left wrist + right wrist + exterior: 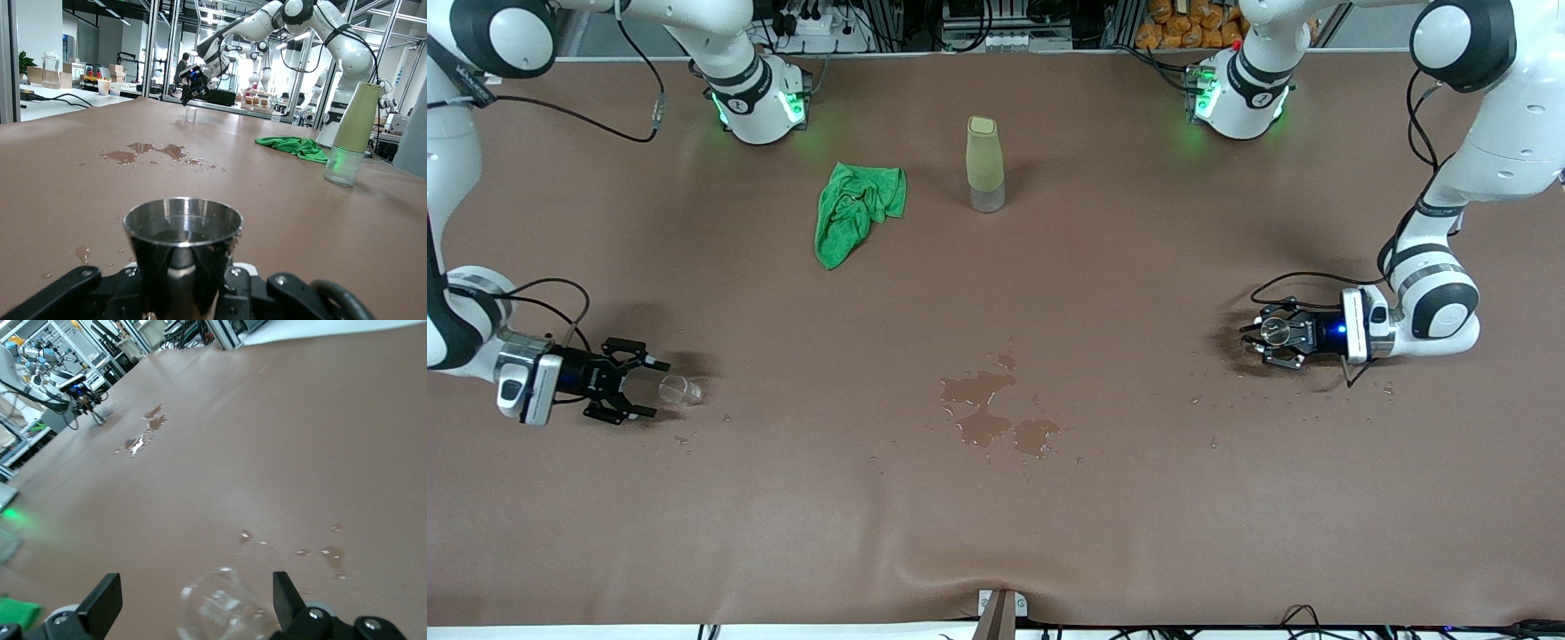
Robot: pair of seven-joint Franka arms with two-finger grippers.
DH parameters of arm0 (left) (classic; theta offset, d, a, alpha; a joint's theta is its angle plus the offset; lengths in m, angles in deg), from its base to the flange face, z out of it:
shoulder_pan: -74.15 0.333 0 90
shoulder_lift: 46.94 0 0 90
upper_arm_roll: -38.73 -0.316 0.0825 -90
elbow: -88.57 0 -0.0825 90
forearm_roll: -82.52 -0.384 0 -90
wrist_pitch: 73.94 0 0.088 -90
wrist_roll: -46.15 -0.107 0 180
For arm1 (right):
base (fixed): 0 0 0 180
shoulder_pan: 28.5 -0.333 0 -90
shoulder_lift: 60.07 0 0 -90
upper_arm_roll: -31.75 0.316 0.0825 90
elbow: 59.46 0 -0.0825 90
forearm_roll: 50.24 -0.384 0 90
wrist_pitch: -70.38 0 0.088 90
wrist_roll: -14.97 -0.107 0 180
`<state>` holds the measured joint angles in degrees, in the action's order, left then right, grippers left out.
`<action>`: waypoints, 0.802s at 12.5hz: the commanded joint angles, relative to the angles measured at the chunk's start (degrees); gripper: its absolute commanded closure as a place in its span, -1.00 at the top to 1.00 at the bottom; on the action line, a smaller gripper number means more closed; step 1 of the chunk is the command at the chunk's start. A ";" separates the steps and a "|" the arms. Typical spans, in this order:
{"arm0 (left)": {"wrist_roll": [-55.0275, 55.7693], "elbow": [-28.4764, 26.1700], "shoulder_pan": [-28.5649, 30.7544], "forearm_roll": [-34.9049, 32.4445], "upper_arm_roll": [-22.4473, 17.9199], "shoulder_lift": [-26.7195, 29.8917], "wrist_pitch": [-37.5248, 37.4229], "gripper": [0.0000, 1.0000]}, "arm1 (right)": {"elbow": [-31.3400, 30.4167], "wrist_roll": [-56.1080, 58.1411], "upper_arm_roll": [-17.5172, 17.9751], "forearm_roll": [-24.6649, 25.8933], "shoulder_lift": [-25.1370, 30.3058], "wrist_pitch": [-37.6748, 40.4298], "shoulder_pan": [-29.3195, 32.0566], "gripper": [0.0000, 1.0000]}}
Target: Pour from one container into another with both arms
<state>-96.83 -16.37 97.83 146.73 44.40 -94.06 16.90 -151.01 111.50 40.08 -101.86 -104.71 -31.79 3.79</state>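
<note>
A shiny metal cup [1276, 331] [181, 240] stands upright on the brown table toward the left arm's end. My left gripper [1258, 345] is low above the table around it. A small clear glass [680, 389] [227, 613] sits on the table toward the right arm's end. My right gripper [654, 388] [195, 600] is open, a black finger [101, 601] on each side of the glass with a gap to it. In the left wrist view the glass [191, 115] shows far off under the right gripper [193, 81].
A tall pale-green bottle [985, 164] [352, 130] stands near the robots' bases, with a crumpled green cloth [856, 212] [293, 147] beside it. A puddle of spilled water [989, 413] [150, 152] [145, 435] lies mid-table, and droplets [330, 553] dot the surface near both grippers.
</note>
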 commanded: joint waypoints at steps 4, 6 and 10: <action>1.74 0.18 0.75 -1.46 0.40 0.63 -1.28 0.92 | 3.31 -29.14 1.25 12.15 12.54 10.85 -0.29 1.00; 1.48 0.18 0.75 -1.37 0.40 0.45 -1.28 0.90 | 3.92 -42.94 1.25 13.56 17.56 15.14 -2.83 1.00; 1.91 0.18 1.80 -1.37 0.31 0.36 -1.28 1.00 | 5.77 -68.71 1.34 14.79 25.12 20.86 -7.41 1.00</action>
<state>-96.04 -16.31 98.22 146.72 44.44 -94.04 16.57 -145.44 51.08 41.66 -89.16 -82.57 -12.60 -2.15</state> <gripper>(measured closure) 0.013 0.000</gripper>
